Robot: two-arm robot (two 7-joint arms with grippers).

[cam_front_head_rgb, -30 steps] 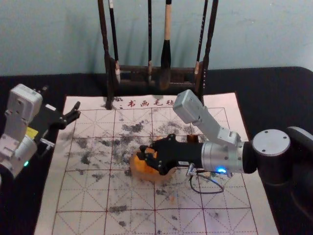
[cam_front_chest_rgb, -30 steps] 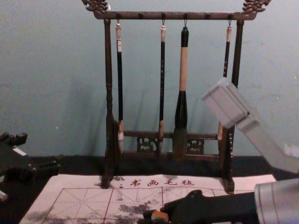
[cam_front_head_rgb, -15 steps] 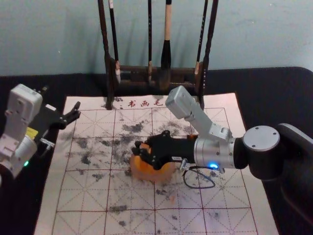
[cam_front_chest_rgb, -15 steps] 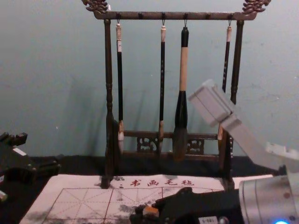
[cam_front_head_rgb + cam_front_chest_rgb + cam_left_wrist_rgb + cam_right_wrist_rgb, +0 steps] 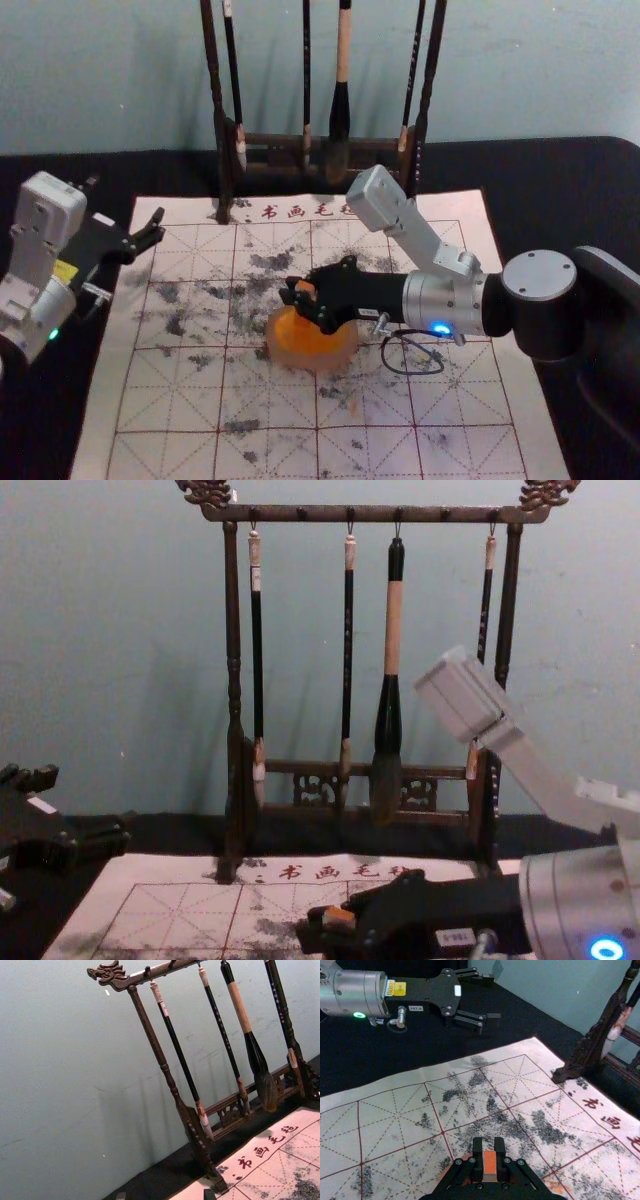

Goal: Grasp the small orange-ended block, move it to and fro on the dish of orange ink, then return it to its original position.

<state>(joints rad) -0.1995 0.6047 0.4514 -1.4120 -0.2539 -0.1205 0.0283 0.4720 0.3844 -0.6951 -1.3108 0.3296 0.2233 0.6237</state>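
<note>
My right gripper (image 5: 303, 303) reaches in over the dish of orange ink (image 5: 336, 360), covering part of its far side. In the right wrist view the right gripper (image 5: 489, 1146) is shut on the small block (image 5: 489, 1163), orange end showing between the fingers. The chest view shows that block (image 5: 339, 916) low, just above the mat; whether it touches the ink cannot be told. My left gripper (image 5: 156, 230) is parked at the left, open; its fingertips edge into the left wrist view, the left gripper (image 5: 165, 1195) spread wide.
A dark wooden rack (image 5: 270, 142) with hanging brushes stands behind the ink-stained mat (image 5: 170, 400). Its posts rise at the mat's far edge. Black cloth (image 5: 560, 200) surrounds the mat, with a wall behind.
The right gripper, holding the block, went left, then came partly back right and farther from the body. More of the orange ink is uncovered. The left arm stayed still.
</note>
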